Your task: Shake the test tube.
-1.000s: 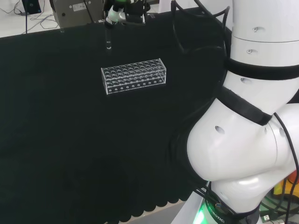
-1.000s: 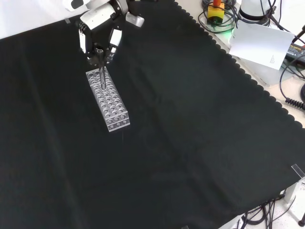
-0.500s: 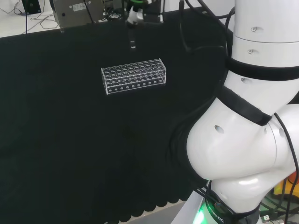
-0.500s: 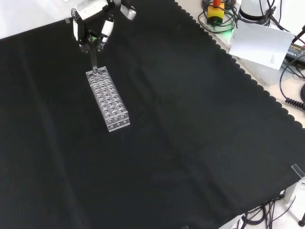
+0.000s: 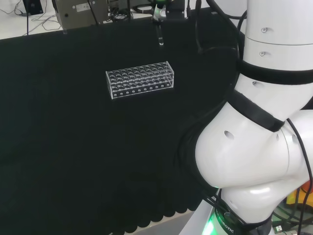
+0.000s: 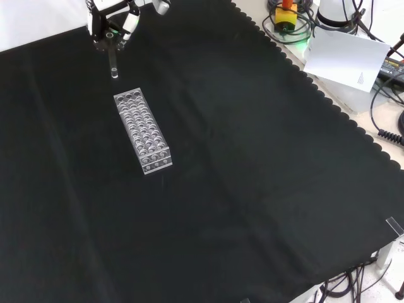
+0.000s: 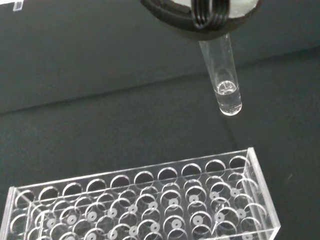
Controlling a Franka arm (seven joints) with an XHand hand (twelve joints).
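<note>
I see the hand (image 6: pixel 112 17) at the top of the front view, its fingers closed around the upper end of the test tube (image 6: pixel 113 63). The tube hangs upright in the air, above the cloth (image 6: pixel 252 189) and apart from the clear rack (image 6: pixel 142 131). In the wrist view, the test tube has a little clear liquid in its rounded bottom, and the rack's holes are empty.
</note>
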